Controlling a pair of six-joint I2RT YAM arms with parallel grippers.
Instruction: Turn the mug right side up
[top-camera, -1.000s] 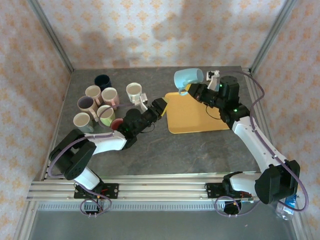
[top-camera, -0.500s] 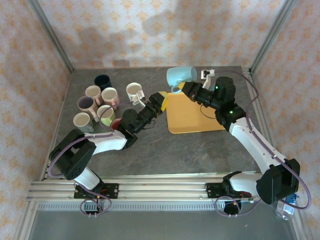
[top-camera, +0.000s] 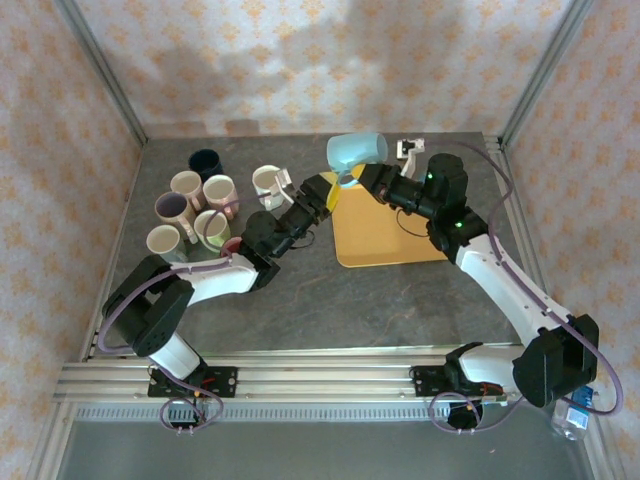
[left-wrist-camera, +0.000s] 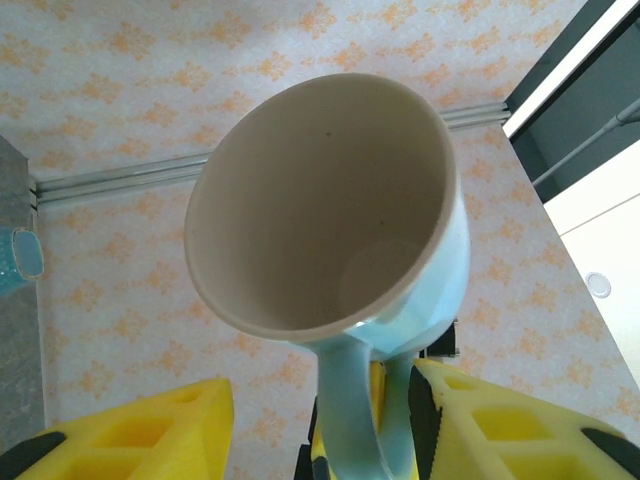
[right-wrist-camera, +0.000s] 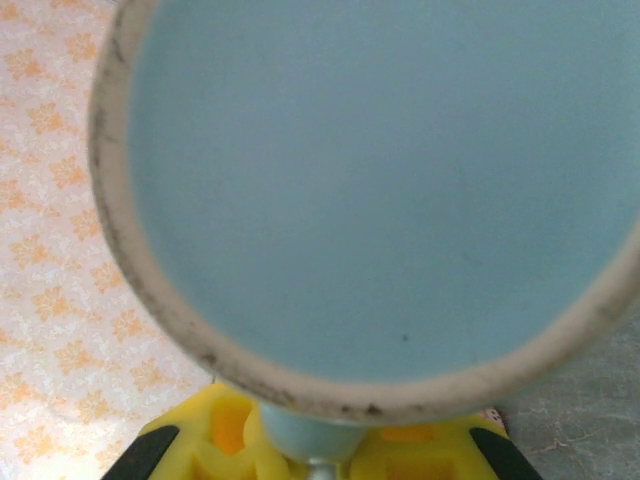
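My right gripper (top-camera: 364, 178) pinches the light blue ceramic mug (top-camera: 357, 150) by its handle (left-wrist-camera: 350, 420) in midair; my left gripper (top-camera: 322, 189) stands spread around that handle.

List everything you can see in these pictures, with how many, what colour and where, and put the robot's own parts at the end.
Light blue mug: 1, light blue with a cream inside, held on its side in the air over the tray's far left corner
Tray: 1, yellow, on the table right of centre
Other mugs: about 8, including dark blue, white, cream and red, upright in a cluster at far left; the red one is partly under the left arm
Table: 1, dark grey
Backdrop: floral, pale orange, on three sides
Left gripper: 1, yellow fingers, open, one on either side of the mug's handle
Right gripper: 1, yellow fingers, shut on the handle
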